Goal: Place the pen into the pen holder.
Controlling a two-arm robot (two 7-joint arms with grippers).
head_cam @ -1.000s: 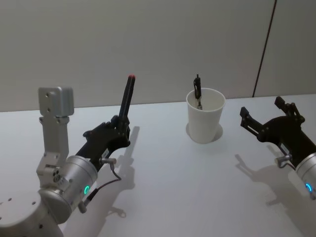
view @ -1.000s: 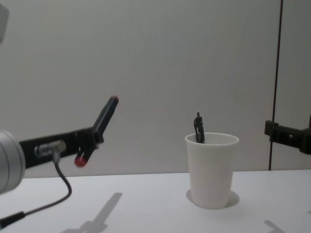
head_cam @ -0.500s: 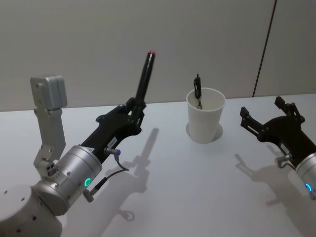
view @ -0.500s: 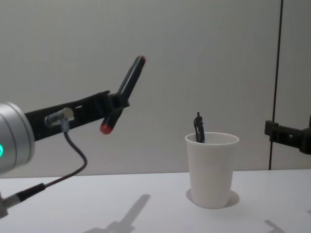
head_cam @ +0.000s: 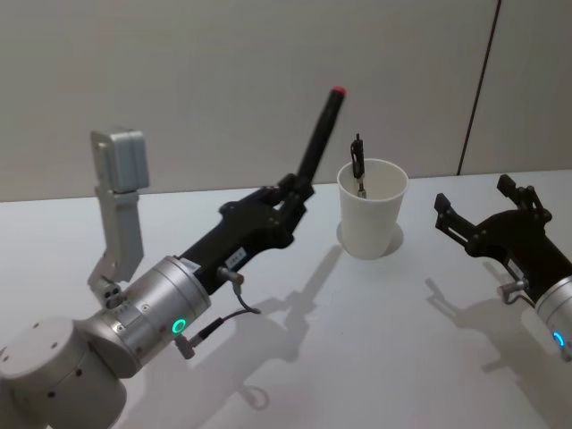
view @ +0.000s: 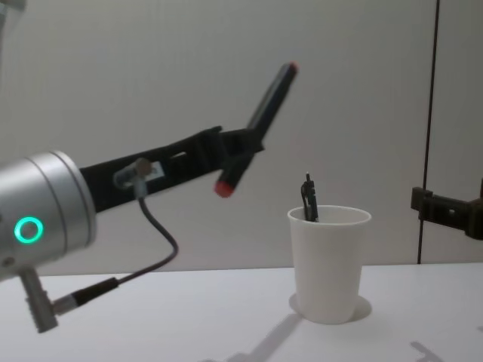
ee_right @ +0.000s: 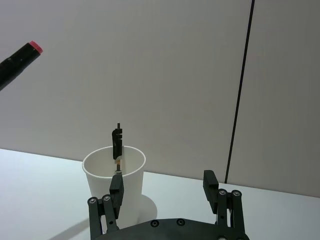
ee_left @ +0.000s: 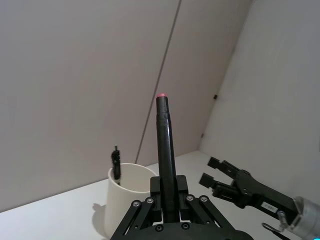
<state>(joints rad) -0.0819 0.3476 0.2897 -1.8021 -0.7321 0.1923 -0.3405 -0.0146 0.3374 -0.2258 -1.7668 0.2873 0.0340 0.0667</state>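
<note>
On the white table [head_cam: 357, 357], toward its far edge, the pen holder [head_cam: 371, 214] is seen upright, a plain white paper cup with a rolled rim; a faint shadow ring lies round its base. One dark pen with a clip [head_cam: 358, 161] is already lodged inside, leaning on the far wall, its top clear of the rim.

Left gripper [head_cam: 290, 192] is raised well above the table, to the robot's left of the cup; its fingers are clamped on the pen [head_cam: 317, 138] near the lower third. The pen is black with a red cap at each end and is tilted, upper tip leaning toward the cup; from the chest view its lower red end is seen above rim height and left of the cup, nothing touching.

Right gripper [head_cam: 475, 198] is parked low on the right side, apart from the cup; its fingers are spread wide with nothing between them.

Table surface is matte and bare apart from the cup; arm shadows are cast across it, one reaching almost to the cup's base.

Behind the table a flat grey wall [head_cam: 179, 71] is seen; a thin dark vertical seam [head_cam: 478, 89] divides it on the right; wall and table meet just behind the cup.
</note>
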